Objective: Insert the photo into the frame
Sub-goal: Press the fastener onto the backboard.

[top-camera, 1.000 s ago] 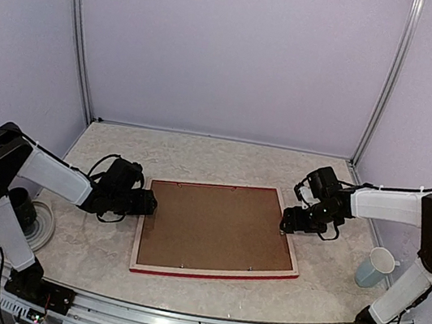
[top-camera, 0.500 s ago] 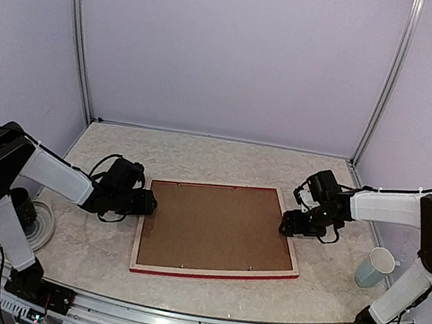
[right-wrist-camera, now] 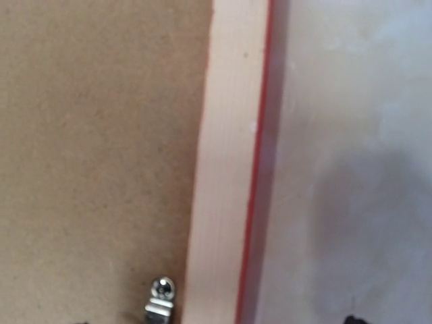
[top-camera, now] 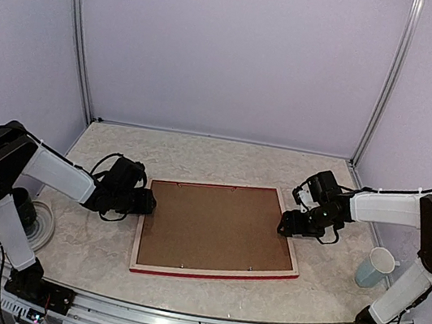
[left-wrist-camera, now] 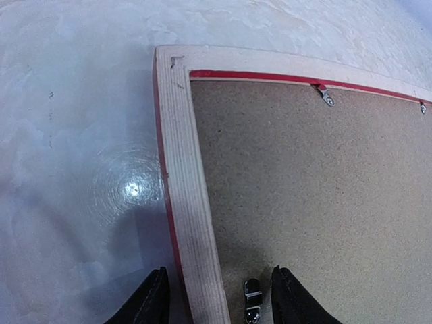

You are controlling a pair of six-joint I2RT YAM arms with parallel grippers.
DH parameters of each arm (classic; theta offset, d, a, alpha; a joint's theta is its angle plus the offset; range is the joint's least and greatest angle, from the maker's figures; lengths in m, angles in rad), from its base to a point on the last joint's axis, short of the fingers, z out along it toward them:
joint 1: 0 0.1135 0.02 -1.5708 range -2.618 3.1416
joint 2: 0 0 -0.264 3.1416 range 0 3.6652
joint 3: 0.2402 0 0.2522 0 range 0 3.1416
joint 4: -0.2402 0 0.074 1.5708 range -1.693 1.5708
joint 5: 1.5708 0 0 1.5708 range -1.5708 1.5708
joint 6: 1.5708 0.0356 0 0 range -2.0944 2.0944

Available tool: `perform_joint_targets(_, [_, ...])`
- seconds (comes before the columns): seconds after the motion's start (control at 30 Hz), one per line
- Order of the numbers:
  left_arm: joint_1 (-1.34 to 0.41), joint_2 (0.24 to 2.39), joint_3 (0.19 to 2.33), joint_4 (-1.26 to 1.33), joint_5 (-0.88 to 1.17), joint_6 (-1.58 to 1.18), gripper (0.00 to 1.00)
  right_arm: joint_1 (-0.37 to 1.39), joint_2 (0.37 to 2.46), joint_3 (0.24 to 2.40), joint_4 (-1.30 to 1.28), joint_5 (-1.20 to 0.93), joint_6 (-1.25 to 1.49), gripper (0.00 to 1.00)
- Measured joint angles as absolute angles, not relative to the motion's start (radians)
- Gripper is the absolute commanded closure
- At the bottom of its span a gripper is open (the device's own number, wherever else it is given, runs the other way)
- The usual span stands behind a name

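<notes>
The frame (top-camera: 139, 240) lies face down mid-table, pale wood rails up and a red edge showing. A brown backing board (top-camera: 214, 227) fills it. The photo is hidden. My left gripper (top-camera: 149, 202) is open at the left rail (left-wrist-camera: 192, 202). Its fingers (left-wrist-camera: 154, 297) straddle that rail and a small metal clip (left-wrist-camera: 252, 297) without touching either. My right gripper (top-camera: 285, 221) is open wide astride the right rail (right-wrist-camera: 226, 169). Only a dark fingertip (right-wrist-camera: 349, 319) shows at the bottom edge, next to another clip (right-wrist-camera: 160, 300).
A pale blue cup (top-camera: 375, 267) stands at the right by the right arm's base. A dark cup (top-camera: 22, 208) sits on a white plate (top-camera: 47, 227) at the left. Metal posts and lilac walls close in the back and sides.
The left gripper's fingers have drawn closer together around the left rail. The right gripper has edged slightly inward over the right rail. The frame has not moved.
</notes>
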State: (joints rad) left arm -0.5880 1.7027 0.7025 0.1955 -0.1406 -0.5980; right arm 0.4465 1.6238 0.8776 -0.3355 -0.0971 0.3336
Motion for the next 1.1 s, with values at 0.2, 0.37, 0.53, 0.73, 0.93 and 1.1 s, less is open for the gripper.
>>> perform_joint_targets(0.2, [-0.595,1.702,0.72,0.145,-0.165,-0.597,0.57,0.447,1.625,0.877,-0.325,-0.108,0.333,0.2])
perform_joint_targets(0.37, [-0.609,1.702,0.744,0.092,-0.191,-0.596,0.63,0.447,1.627,0.869,-0.32,-0.116,0.333,0.2])
perform_joint_targets(0.53, [-0.621,1.711,0.767,0.061,-0.216,-0.597,0.77,0.447,1.627,0.868,-0.318,-0.121,0.332,0.2])
perform_joint_targets(0.73, [-0.624,1.718,0.781,0.05,-0.245,-0.604,0.88,0.447,1.627,0.867,-0.314,-0.135,0.33,0.2])
perform_joint_targets(0.93, [-0.63,1.728,0.809,0.011,-0.26,-0.607,0.87,0.447,1.627,0.861,-0.302,-0.15,0.33,0.2])
perform_joint_targets(1.1, [-0.63,1.729,0.838,-0.046,-0.258,-0.605,0.82,0.447,1.641,0.85,-0.287,-0.167,0.33,0.19])
